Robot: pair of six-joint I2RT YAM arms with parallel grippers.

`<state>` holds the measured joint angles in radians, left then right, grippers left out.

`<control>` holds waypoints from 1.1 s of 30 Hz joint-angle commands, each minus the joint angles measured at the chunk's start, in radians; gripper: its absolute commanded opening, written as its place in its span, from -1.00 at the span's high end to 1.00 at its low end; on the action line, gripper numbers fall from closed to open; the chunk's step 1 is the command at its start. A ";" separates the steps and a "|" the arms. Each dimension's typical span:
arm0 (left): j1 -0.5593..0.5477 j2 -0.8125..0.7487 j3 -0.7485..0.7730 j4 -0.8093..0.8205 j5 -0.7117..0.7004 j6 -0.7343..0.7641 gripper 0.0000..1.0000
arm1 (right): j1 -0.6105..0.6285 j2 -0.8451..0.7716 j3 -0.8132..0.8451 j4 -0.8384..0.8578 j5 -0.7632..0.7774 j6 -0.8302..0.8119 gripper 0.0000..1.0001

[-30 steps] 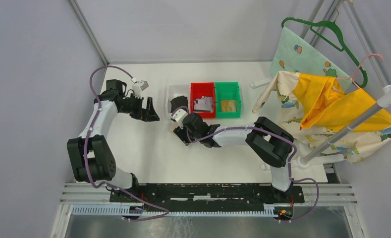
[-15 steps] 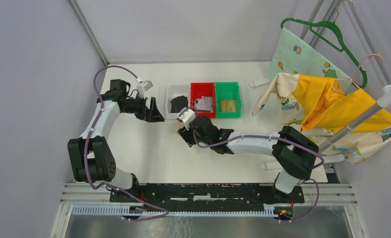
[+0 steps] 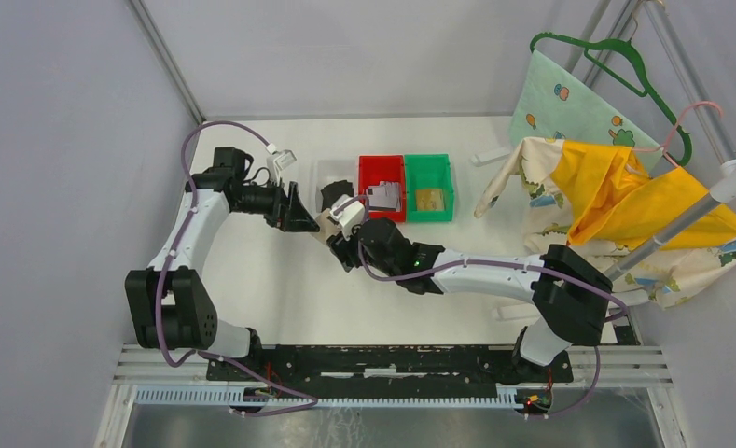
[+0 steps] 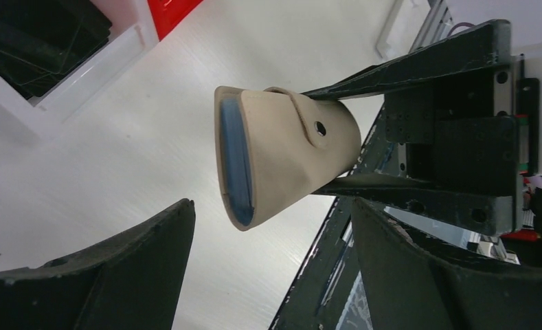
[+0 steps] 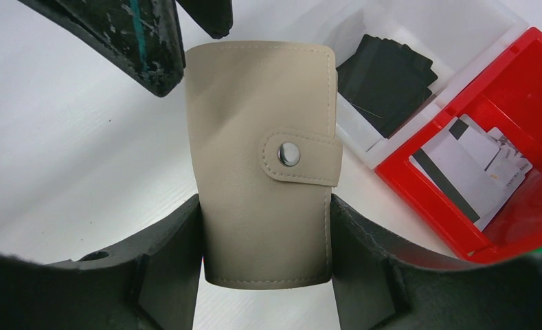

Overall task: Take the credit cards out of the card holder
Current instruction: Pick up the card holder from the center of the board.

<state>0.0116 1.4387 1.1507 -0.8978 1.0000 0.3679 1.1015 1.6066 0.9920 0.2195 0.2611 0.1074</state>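
Note:
The beige card holder (image 5: 261,172) is snapped closed, and my right gripper (image 5: 264,206) is shut on its lower half. In the top view the card holder (image 3: 326,226) hangs above the table in front of the white bin. My left gripper (image 4: 271,206) is open, its fingertips (image 5: 151,55) flanking the card holder's (image 4: 288,151) free end without touching it. A blue inner edge (image 4: 237,158) shows at that end. Black credit cards (image 5: 388,75) lie in the white bin. Silvery-grey cards (image 5: 470,172) lie in the red bin, and a gold-tan card (image 3: 430,199) lies in the green bin.
The white bin (image 3: 323,171), red bin (image 3: 381,161) and green bin (image 3: 429,160) stand in a row at mid-table. A rack (image 3: 681,219) draped with yellow and patterned cloth (image 3: 616,196) and a green hanger (image 3: 625,56) fills the right side.
My right arm has lifted the card holder up from the table. The left gripper has moved right to meet it, and its jaws have narrowed slightly.

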 commanded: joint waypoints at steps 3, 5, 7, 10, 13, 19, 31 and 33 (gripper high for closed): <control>0.001 0.003 0.050 -0.069 0.111 0.023 -0.73 | 0.025 -0.052 0.082 0.092 0.047 0.011 -0.21; 0.001 0.012 0.050 -0.076 0.118 0.024 -0.72 | 0.031 -0.051 0.092 0.095 0.053 0.009 -0.22; 0.001 0.014 0.050 -0.076 0.113 0.023 -0.72 | 0.037 -0.052 0.097 0.098 0.062 0.004 -0.21; 0.001 0.008 0.048 -0.076 0.101 0.023 -0.72 | 0.048 -0.058 0.098 0.103 0.078 -0.007 -0.21; 0.001 -0.004 0.044 -0.076 0.108 0.014 -0.69 | 0.053 -0.060 0.097 0.115 0.088 -0.015 -0.21; 0.001 -0.017 0.069 -0.166 0.157 0.080 0.22 | 0.058 -0.047 0.104 0.129 0.096 -0.006 -0.32; 0.001 -0.018 0.126 -0.298 0.150 0.243 0.96 | -0.123 -0.220 0.082 -0.048 -0.441 0.156 -0.96; 0.002 -0.029 0.131 -0.321 0.157 0.287 0.96 | -0.171 -0.264 0.039 -0.042 -0.546 0.177 -0.96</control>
<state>0.0135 1.4487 1.2343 -1.1511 1.1015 0.5259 1.0061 1.4498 1.0904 0.1703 -0.0235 0.2173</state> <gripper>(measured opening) 0.262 0.979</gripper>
